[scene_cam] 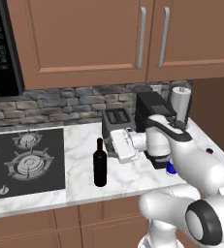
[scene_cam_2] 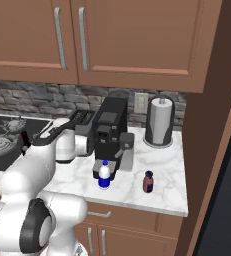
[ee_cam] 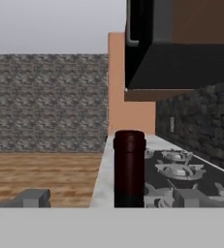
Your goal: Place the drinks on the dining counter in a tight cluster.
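Wine bottle (scene_cam: 100,163) upright on the stove desk (scene_cam: 128,172), near its front edge, just right of the cooktop (scene_cam: 26,162). Claw (scene_cam: 119,146) spread wide, level with the bottle's neck, just right of it, holding nothing. White bottle (scene_cam_2: 104,175) and small brown bottle (scene_cam_2: 148,182) stand further right, by the coffee machine (scene_cam_2: 109,132). Nothing clustered yet; all three remain. Toaster (scene_cam: 116,118) crowds behind; open room toward the front edge.

Count: one black wine bottle (scene_cam: 100,162), one white bottle with blue label (scene_cam_2: 104,175), one reddish-brown bottle (scene_cam_2: 148,182), one toaster (scene_cam: 116,117), one coffee machine (scene_cam_2: 108,131), one paper towel roll (scene_cam_2: 159,121).
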{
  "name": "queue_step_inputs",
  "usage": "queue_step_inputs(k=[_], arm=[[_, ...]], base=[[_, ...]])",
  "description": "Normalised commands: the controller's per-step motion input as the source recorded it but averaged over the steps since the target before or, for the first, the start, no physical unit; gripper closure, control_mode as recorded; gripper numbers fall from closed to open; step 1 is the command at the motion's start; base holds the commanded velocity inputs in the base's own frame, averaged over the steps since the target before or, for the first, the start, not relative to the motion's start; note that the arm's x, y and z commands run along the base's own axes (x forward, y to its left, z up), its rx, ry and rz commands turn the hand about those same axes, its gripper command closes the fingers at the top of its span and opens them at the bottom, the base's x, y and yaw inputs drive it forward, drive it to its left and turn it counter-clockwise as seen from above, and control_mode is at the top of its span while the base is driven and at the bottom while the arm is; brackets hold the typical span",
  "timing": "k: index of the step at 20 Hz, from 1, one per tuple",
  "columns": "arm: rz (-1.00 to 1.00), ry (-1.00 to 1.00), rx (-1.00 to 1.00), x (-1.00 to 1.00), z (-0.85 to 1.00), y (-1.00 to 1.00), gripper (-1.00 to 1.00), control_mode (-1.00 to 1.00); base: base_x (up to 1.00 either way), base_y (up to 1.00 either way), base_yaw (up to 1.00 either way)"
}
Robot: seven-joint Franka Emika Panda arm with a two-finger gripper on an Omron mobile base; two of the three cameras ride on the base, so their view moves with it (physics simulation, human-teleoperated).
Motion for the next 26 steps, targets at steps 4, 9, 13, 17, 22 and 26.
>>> queue_step_inputs(k=[4, 9, 13, 17, 22, 26], arm=[[0.01, 0.06, 0.00, 0.22, -0.19, 0.11, -1.00, -1.00], [0.03, 0.02, 0.00, 0.16, -0.15, 0.13, -1.00, -1.00], [0.02, 0.00, 0.00, 0.11, -0.11, 0.07, -1.00, -1.00], [0.03, 0.00, 0.00, 0.00, -0.08, 0.12, -1.00, -1.00], [0.02, 0.00, -0.03, 0.00, -0.05, 0.22, -1.00, -1.00], [0.00, 0.00, -0.02, 0.00, -0.03, 0.18, -1.00, -1.00]], base=[[0.00, 0.00, 0.00], [0.00, 0.00, 0.00], [0.00, 0.00, 0.00], [0.00, 0.00, 0.00], [0.00, 0.00, 0.00], [0.00, 0.00, 0.00]])
